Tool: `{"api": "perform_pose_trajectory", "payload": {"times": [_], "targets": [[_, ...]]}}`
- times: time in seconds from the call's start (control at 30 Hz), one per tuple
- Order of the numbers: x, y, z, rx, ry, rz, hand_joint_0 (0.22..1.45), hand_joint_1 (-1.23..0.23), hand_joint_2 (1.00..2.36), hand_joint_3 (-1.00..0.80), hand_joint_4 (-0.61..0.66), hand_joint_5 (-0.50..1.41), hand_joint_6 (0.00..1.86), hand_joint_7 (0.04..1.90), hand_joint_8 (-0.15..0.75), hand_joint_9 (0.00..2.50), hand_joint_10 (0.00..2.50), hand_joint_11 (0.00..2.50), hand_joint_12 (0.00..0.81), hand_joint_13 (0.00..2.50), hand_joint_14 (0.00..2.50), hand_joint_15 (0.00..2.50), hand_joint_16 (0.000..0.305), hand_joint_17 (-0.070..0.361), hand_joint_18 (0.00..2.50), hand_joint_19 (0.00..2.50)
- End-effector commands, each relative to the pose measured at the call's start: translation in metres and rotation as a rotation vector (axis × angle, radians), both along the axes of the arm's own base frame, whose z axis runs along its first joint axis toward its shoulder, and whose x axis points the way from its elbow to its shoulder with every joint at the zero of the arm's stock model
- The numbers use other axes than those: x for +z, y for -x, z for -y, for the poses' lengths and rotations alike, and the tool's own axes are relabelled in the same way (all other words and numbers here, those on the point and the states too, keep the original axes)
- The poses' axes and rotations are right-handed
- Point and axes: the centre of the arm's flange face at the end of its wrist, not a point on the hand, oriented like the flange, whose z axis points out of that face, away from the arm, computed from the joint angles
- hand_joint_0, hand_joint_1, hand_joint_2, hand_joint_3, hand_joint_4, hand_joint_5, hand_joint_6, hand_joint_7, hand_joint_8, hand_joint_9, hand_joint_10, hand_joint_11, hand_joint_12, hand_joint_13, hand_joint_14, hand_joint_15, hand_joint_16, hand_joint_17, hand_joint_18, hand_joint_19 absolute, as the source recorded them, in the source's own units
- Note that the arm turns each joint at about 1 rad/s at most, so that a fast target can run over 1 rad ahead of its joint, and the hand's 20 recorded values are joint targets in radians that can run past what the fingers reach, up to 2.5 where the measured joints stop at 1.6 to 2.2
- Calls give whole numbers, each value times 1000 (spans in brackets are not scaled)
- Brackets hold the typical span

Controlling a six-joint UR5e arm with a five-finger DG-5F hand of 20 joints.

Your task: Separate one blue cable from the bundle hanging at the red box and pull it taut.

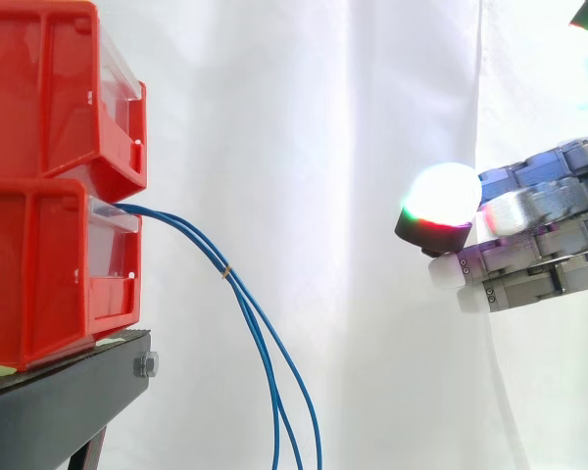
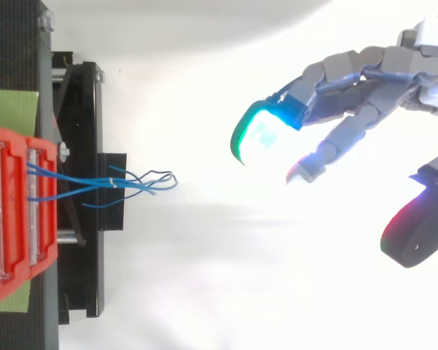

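- A white curtain (image 1: 304, 147) hangs behind everything.
- In the side view, two red bins (image 1: 44, 196) are stacked at 9 o'clock on a black stand (image 1: 59, 401).
- The blue cables (image 1: 227, 272) come out of the lower bin's front and sag toward 6 o'clock, running out of the bottom edge.
- A small pale band (image 2: 112, 183) ties the cables together just beyond the bin.
- From above, the loose strands fan out toward 3 o'clock, past the stand's edge.
- The hand (image 1: 539, 235) comes in at 3 o'clock, well apart from the cables.
- Its fingers are spread and relaxed, grasping nothing. The glowing pads (image 2: 259, 135) point toward 9 o'clock, and the thumb sits apart at 4 o'clock.
- A green sheet (image 2: 11, 109) lies under the bins.
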Motion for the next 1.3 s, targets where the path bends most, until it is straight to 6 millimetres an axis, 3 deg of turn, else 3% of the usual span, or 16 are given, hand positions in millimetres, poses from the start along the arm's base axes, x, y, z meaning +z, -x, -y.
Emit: {"api": "perform_pose_trajectory", "payload": {"times": [0.0, 0.1, 0.2, 0.4, 0.93, 1.03, 1.1, 1.27], "targets": [[-9, -2, -2, 3, -2, -11, 525, -802, 1000, -500, 297, -170, 502, 744, 309, 597, 0, 16, 245, 558, 1, 31, 17, 38, 253, 0], [-17, -9, -3, 5, -4, -4, 529, -806, 1000, -500, 287, -170, 502, 746, 263, 370, 0, 0, 246, 624, 3, 104, 18, 41, 332, 35], [-20, -15, -4, 3, -7, 3, 529, -809, 1000, -500, 286, -172, 502, 739, 259, 294, 0, 0, 244, 612, 3, 96, 18, 41, 338, 36], [-48, -26, -6, 7, -23, -23, 524, -817, 1000, -500, 272, -183, 502, 687, 206, 1, 0, 0, 245, 186, 0, 0, 24, 55, 0, 0], [-58, -38, -12, 13, -41, 27, 477, -806, 1000, -500, 234, -226, 501, 686, 127, 0, 0, 0, 277, 22, 0, 0, 33, 74, 0, 13], [-72, -40, -8, 9, -41, 9, 479, -827, 1000, -500, 228, -229, 501, 689, 125, 0, 0, 0, 280, 28, 0, 0, 33, 75, 0, 29], [-84, -47, -7, 6, -48, 6, 490, -869, 1000, -500, 233, -226, 501, 685, 145, 0, 0, 0, 287, 91, 0, 0, 34, 78, 0, 23], [-88, -71, -4, 0, -59, 10, 513, -900, 1000, -500, 243, -220, 502, 706, 187, 0, 0, 0, 289, 194, 0, 0, 33, 73, 58, 16]]}}
